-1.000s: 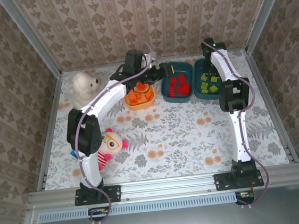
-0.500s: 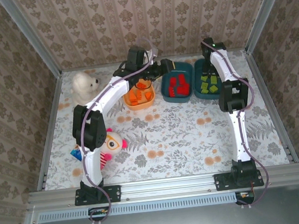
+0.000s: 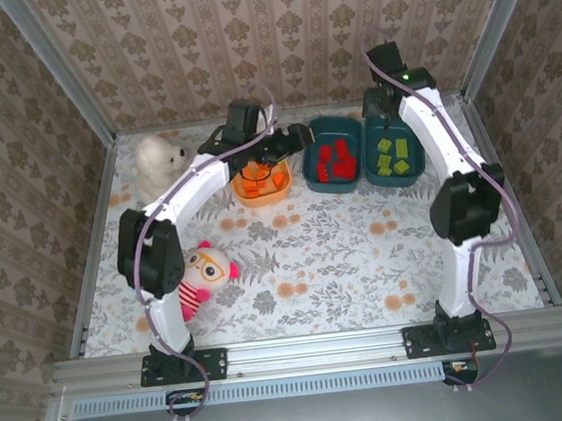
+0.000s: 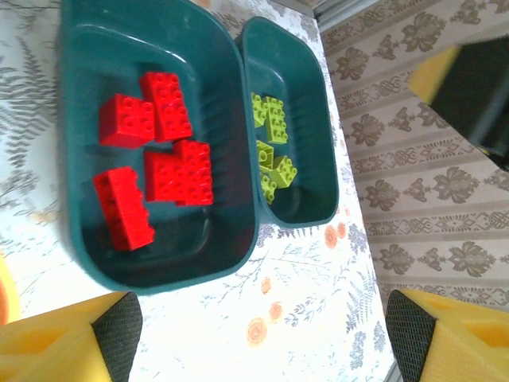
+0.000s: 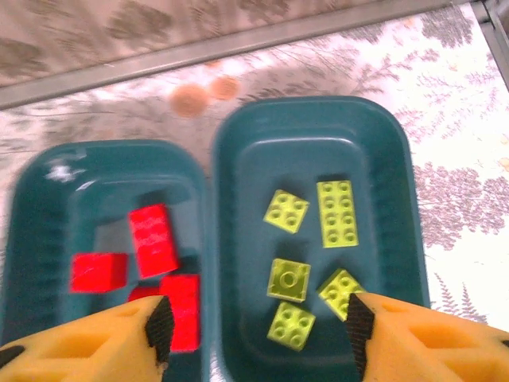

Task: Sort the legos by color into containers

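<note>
Three tubs stand in a row at the back of the table. The orange tub point(image 3: 260, 199) holds orange legos point(image 3: 258, 181). The middle teal tub point(image 4: 159, 270) holds several red legos point(image 4: 163, 163). The right teal tub point(image 5: 318, 111) holds several light green legos point(image 5: 337, 212). My left gripper point(image 4: 262, 338) is open and empty, hovering over the bare cloth just to the left of the middle tub; from above, the left gripper point(image 3: 289, 141) sits between the orange and middle tubs. My right gripper point(image 5: 258, 330) is open and empty, high above the green tub's far end.
A white plush bear point(image 3: 158, 161) sits at the back left. A pink and white plush doll point(image 3: 205, 271) lies beside the left arm. Metal rails and patterned walls close in the table on three sides.
The right arm has risen and swung back from low over the green tub. The left gripper has pulled back to the left, away from the middle tub.
</note>
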